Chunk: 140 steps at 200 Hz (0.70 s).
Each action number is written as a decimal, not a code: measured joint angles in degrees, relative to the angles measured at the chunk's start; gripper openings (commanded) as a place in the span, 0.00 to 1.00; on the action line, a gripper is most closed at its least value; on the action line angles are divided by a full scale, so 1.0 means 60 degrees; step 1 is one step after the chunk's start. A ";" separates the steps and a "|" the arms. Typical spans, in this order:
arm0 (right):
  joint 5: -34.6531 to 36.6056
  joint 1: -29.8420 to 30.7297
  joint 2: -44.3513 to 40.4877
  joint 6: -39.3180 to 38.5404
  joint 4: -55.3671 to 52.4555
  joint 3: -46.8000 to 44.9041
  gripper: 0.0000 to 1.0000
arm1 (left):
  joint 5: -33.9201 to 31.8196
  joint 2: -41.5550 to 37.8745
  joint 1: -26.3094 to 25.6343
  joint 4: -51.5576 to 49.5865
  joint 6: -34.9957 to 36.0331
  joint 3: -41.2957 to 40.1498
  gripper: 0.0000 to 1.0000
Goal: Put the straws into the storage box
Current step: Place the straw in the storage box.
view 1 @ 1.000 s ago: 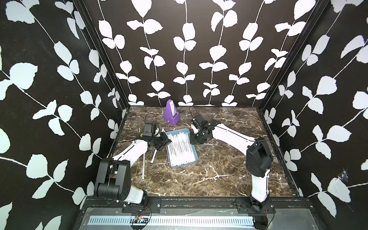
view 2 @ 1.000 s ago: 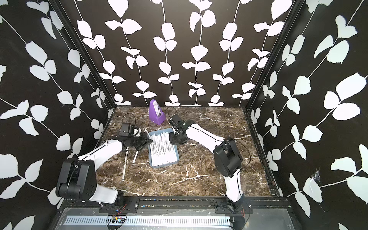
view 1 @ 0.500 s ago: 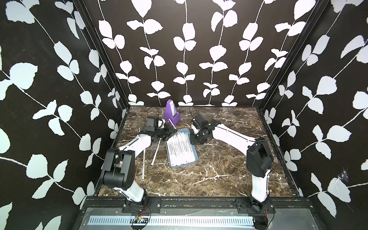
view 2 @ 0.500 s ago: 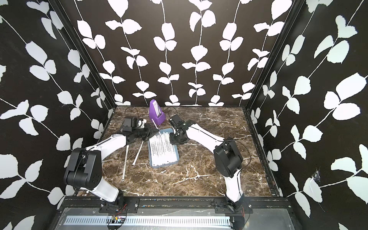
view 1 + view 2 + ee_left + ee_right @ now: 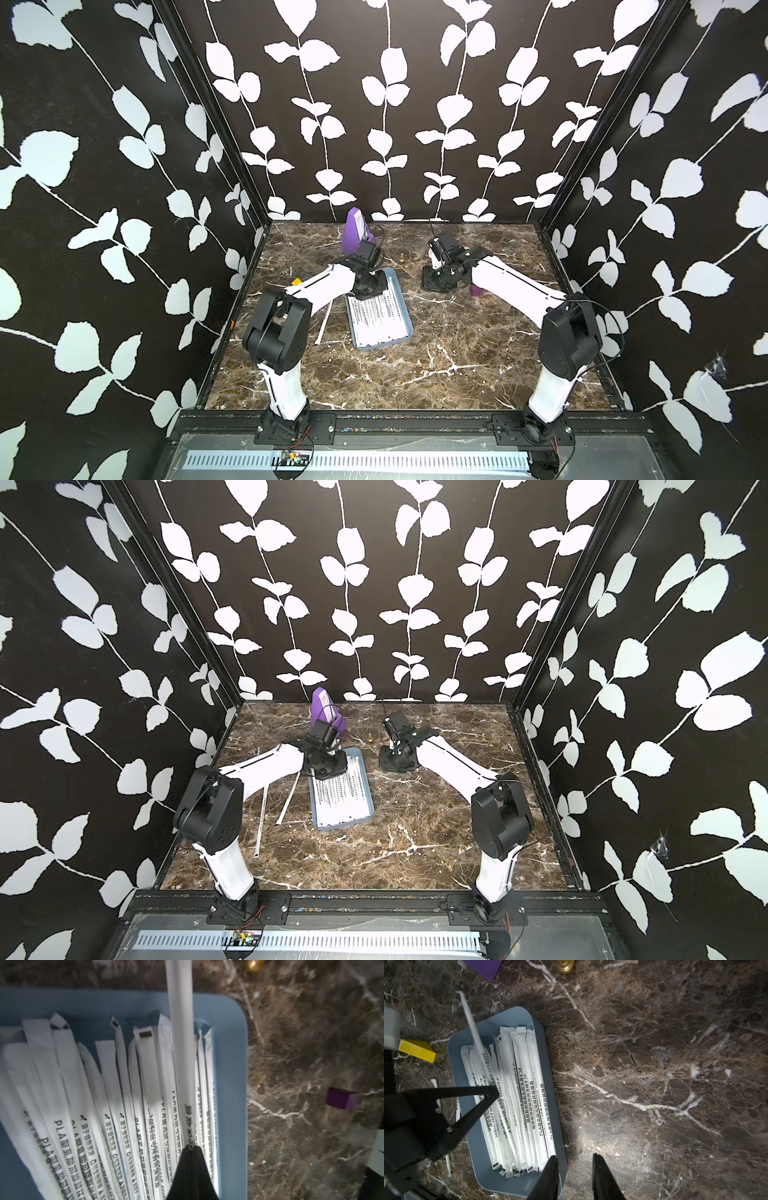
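Observation:
The storage box (image 5: 382,344), a shallow light blue tray, lies mid-table and holds several white paper-wrapped straws (image 5: 376,318) side by side. My left gripper (image 5: 190,1147) hangs over the box's far end, shut on one straw (image 5: 180,1022) that juts out past the rim (image 5: 230,1084). The right wrist view shows that held straw (image 5: 471,1022) slanting above the box (image 5: 500,1016). Two loose straws (image 5: 291,798) (image 5: 262,816) lie on the table left of the box. My right gripper (image 5: 575,1159) is open and empty, low over the table just right of the box.
A purple metronome (image 5: 355,232) stands at the back behind the left wrist. Near the far side of the box sit a small brass object (image 5: 402,257), a yellow block (image 5: 417,1050) and a small purple block (image 5: 341,1101). Patterned walls enclose the table.
My left gripper has carried its straw from the table left of the box to over the box's far end. The right gripper has drawn back a little to the right.

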 measured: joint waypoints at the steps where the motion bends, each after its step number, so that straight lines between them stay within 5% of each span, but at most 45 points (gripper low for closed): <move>1: -0.0004 0.0000 0.0000 0.0004 0.0004 -0.0007 0.30 | -0.0036 0.0022 -0.0022 -0.0029 -0.0004 0.0000 0.00; 71: -0.0393 0.0044 0.0000 0.0135 0.0393 -0.0302 0.30 | -0.0535 0.0605 -0.0342 -0.0200 -0.0335 0.0007 0.03; 140: -0.0459 0.0044 0.0000 0.0146 0.0514 -0.0401 0.30 | -0.0517 0.0688 -0.0342 -0.0317 -0.0576 0.0036 0.31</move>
